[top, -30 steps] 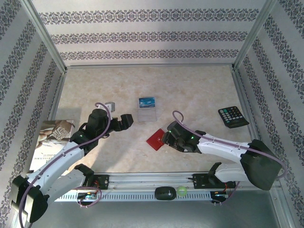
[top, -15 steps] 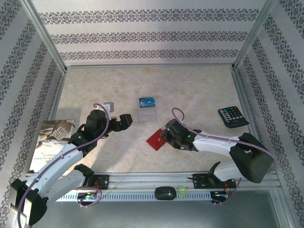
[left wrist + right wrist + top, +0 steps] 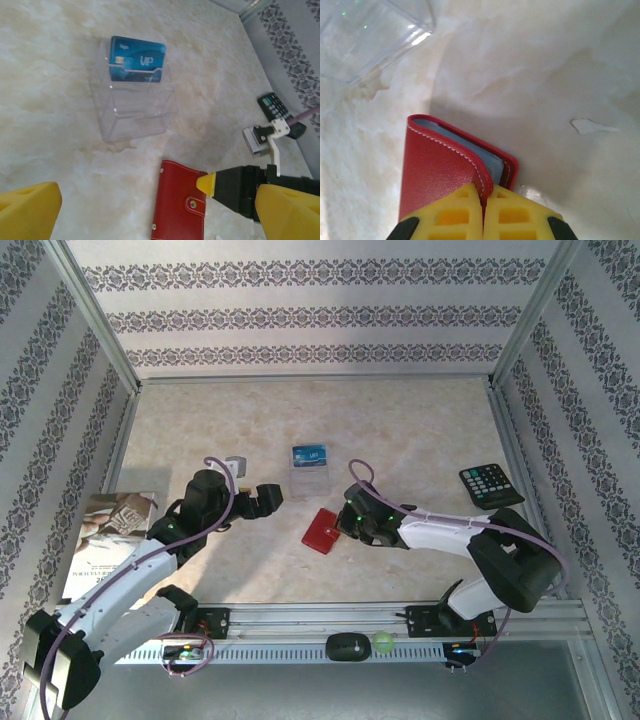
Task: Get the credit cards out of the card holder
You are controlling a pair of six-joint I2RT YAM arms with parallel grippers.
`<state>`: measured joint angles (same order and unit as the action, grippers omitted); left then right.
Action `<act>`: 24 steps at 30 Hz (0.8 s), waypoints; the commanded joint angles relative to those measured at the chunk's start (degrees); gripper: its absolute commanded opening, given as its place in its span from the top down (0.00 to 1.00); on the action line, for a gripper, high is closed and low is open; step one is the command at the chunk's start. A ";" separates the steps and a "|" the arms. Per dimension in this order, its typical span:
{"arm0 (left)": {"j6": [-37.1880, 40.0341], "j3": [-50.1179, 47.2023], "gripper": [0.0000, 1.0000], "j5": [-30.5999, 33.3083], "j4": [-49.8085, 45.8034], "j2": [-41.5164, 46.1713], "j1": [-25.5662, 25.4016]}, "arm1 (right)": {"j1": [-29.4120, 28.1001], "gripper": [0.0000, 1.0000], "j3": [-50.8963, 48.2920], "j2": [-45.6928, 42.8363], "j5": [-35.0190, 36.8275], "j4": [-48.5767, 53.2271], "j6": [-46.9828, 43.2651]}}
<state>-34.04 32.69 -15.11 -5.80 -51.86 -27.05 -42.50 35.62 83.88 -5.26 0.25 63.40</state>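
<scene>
**Right gripper (image 3: 345,523) shuts on the card holder (image 3: 322,530)**

Over the last second it slid left, nudging the red card holder along. The holder lies mid-table, just on the near side of the clear box (image 3: 311,472). Its fingers now pinch the top cover's edge. Opening looks like the step in hand: next, lift that cover while the lower leaf stays down. The left gripper (image 3: 268,496) hovers beside it, fingers spread wide. One blue card (image 3: 137,59) stands in the clear box, and a pale edge shows inside the holder.

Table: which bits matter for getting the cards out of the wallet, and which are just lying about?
Job: red wallet, pinched by the shut right gripper; blue card, standing in the clear stand.
Lying about: black calculator; booklet.
</scene>
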 commanded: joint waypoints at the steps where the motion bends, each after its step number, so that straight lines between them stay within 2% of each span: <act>1: 0.73 -0.02 0.00 -7.34 5.36 -2.31 -0.71 | 2.25 1.00 3.83 -3.58 -6.55 4.24 -14.89; 4: -0.50 -1.18 0.03 -14.18 11.75 -4.78 -0.67 | 4.17 1.00 6.04 -5.87 -12.44 5.69 -22.47; 9: -4.39 -3.85 0.10 -21.55 24.64 -7.27 -0.73 | 6.68 1.00 6.54 -11.10 -21.10 3.79 -27.64; 14: -5.19 -3.94 0.10 -25.19 29.89 -8.32 -0.76 | 8.84 1.00 6.27 -17.47 -29.89 -1.41 -28.32; 19: -6.36 -4.46 0.12 -27.13 35.13 -9.28 -0.73 | 10.34 1.00 7.19 -22.07 -32.98 -5.23 -26.29; 24: -9.75 -5.77 0.23 -30.07 44.49 -9.81 -0.79 | 10.95 1.00 9.18 -22.61 -35.50 -10.23 -23.79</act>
<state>-41.25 28.16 -41.67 28.67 -61.52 -27.05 -31.97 42.15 62.06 -36.91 -3.77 38.24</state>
